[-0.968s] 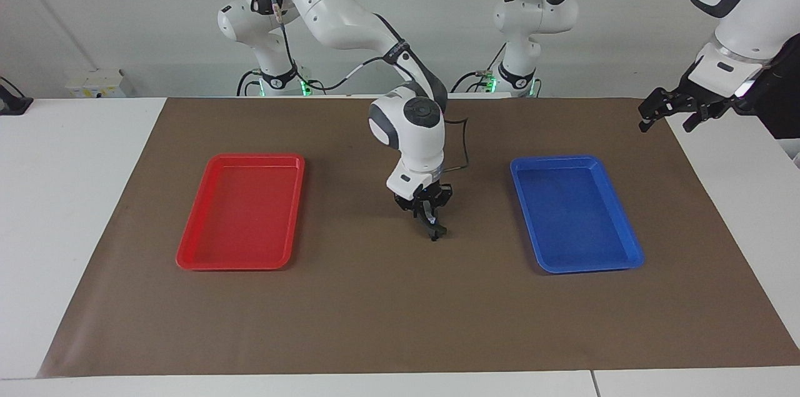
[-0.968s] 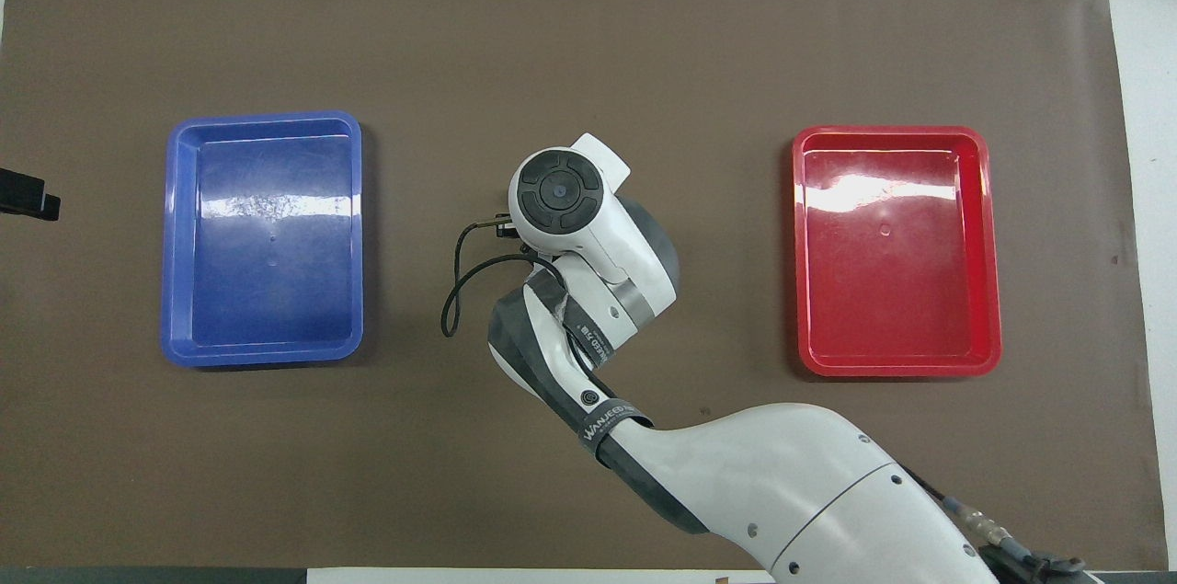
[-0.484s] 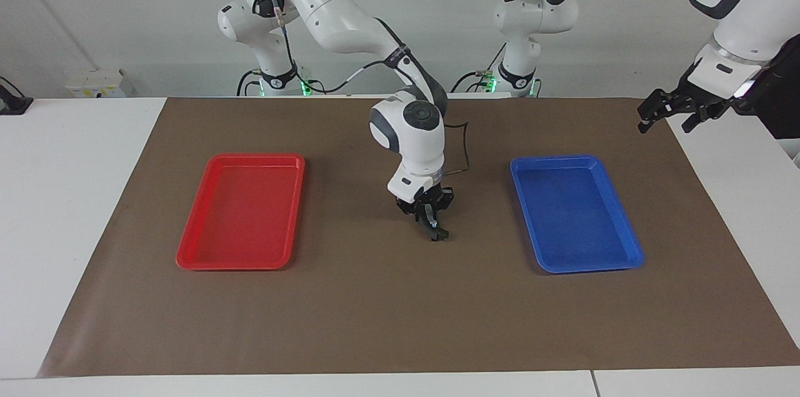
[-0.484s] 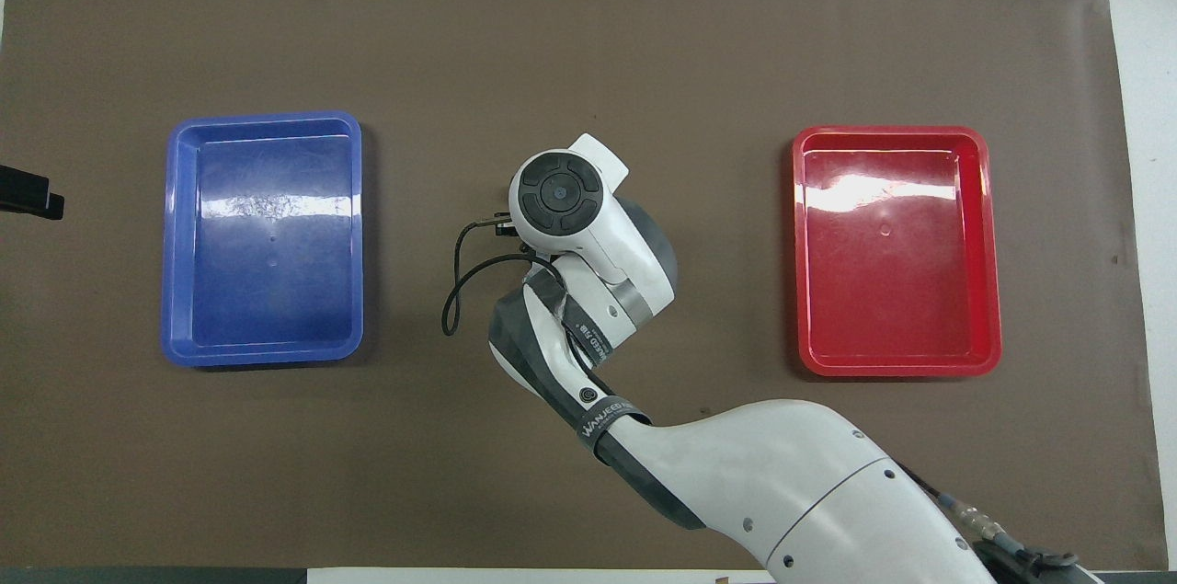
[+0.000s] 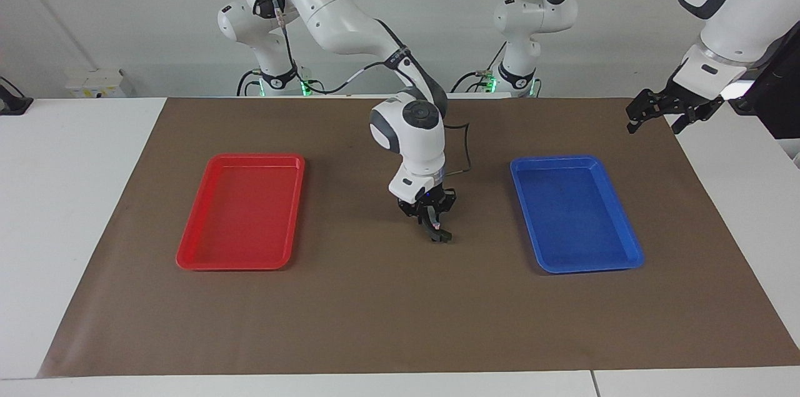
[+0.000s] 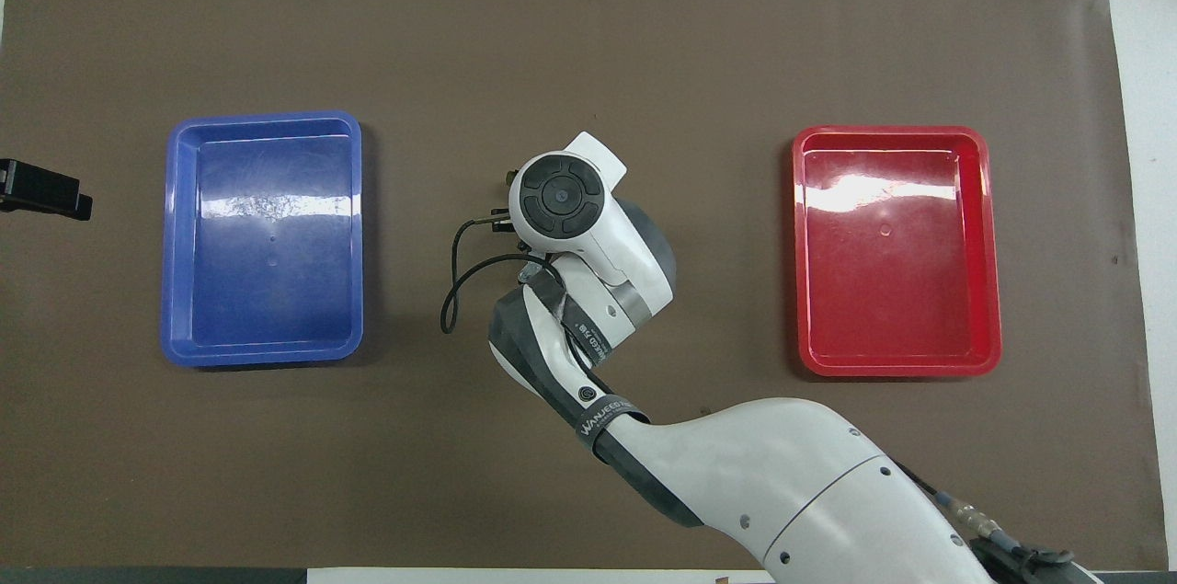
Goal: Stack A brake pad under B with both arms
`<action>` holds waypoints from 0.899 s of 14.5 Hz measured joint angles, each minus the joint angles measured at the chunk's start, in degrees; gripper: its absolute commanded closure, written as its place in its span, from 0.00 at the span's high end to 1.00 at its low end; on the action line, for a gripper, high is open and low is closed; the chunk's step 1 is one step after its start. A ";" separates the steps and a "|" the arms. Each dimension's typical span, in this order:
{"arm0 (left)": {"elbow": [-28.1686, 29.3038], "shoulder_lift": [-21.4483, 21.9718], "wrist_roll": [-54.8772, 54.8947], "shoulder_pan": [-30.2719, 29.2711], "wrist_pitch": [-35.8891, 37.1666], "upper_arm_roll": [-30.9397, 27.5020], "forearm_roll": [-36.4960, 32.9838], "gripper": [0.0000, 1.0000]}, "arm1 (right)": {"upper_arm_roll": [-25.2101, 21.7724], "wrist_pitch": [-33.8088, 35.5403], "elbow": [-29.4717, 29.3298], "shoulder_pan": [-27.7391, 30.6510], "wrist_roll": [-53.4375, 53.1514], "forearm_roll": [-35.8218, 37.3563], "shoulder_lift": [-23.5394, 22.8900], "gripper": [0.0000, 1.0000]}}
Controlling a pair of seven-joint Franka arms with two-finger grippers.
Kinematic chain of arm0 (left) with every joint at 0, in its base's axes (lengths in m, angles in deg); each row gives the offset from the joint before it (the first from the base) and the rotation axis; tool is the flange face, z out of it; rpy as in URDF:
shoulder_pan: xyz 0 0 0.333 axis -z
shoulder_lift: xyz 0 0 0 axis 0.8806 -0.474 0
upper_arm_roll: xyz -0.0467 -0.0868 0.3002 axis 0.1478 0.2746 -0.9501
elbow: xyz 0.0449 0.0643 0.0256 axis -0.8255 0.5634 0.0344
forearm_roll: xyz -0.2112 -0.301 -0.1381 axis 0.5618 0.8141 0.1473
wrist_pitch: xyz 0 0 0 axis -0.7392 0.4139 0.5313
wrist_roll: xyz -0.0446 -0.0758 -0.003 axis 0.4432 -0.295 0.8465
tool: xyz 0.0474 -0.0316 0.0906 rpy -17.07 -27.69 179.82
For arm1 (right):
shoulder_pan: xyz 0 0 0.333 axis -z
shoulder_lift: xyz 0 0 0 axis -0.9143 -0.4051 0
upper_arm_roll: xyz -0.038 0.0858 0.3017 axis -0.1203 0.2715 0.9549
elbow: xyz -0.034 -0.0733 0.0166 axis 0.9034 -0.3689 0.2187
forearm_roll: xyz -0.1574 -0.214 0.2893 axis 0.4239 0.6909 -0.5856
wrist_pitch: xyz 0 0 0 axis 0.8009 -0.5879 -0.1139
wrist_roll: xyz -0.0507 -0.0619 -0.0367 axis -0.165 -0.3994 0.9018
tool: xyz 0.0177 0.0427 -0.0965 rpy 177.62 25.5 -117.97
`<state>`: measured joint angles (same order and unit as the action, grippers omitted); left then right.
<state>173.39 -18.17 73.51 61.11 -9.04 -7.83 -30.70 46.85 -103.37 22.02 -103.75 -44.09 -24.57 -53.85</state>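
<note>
From overhead the right arm's own wrist covers the right gripper (image 5: 435, 231), so I can only read it from the facing view. There it points down, low over the brown mat (image 5: 375, 309), in the open stretch beside the blue tray (image 5: 553, 158) toward the right arm's end. Its fingertips are partly apart. A small dark sliver shows at the tips, just above the mat. I cannot tell whether that is a held piece or the fingers themselves. So I cannot place A brake pad or B with any confidence: no short grey pad and no long crescent with a silver strip can be made out lying on the mat or in either tray.

The left gripper (image 5: 653, 119) is cut off at the frame edge in the overhead view. In the facing view it hangs with jaws spread wide, carrying nothing, over the mat's edge. It is past the blue tray toward the left arm's end; that arm waits.

The red tray (image 5: 256, 156) sits well apart from the blue tray, toward the right arm's end. Broad bare mat lies around the blue tray, with white worktop (image 5: 62, 197) showing past the mat's edges. A black cable (image 6: 451, 290) loops off the right wrist on the blue tray's side, clear of the tray's rim.
</note>
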 measured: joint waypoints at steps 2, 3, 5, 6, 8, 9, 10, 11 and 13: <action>0.00 0.47 0.00 0.00 0.24 0.15 0.00 0.99 | -0.01 1.56 -0.15 0.09 0.00 0.79 0.01 0.01; 0.00 0.72 0.00 0.00 0.86 0.19 0.00 0.99 | -0.01 2.28 -0.24 0.18 0.00 1.14 0.01 0.01; -0.01 1.44 0.00 0.00 2.35 0.26 0.00 0.99 | -0.01 2.53 -0.33 0.32 0.00 1.30 0.02 0.01; -0.02 1.86 0.00 0.00 2.83 0.27 0.00 0.99 | -0.01 2.52 -0.36 0.34 0.00 1.32 0.02 0.01; -0.02 2.64 0.00 0.00 3.73 0.28 0.00 0.99 | -0.01 2.47 -0.41 0.31 0.00 1.34 0.02 0.01; -0.02 2.78 0.00 -0.01 3.77 0.27 0.00 0.99 | -0.01 2.24 -0.42 0.30 0.00 1.34 0.02 0.01; -0.02 2.81 0.00 -0.05 3.76 0.27 0.00 0.99 | -0.01 1.88 -0.42 0.30 0.00 1.34 0.02 0.01; -0.02 2.81 0.00 -0.15 3.79 0.26 0.00 0.99 | -0.01 1.73 -0.42 0.30 0.00 1.34 0.02 0.01; -0.02 2.81 0.00 -0.31 4.14 0.26 0.00 0.99 | -0.01 1.72 -0.42 0.28 0.00 1.34 0.02 0.01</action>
<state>173.38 -15.36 73.51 60.81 -4.90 -7.58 -30.70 46.84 -101.65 21.60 -103.48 -44.09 -23.23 -53.84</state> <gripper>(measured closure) 0.004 0.577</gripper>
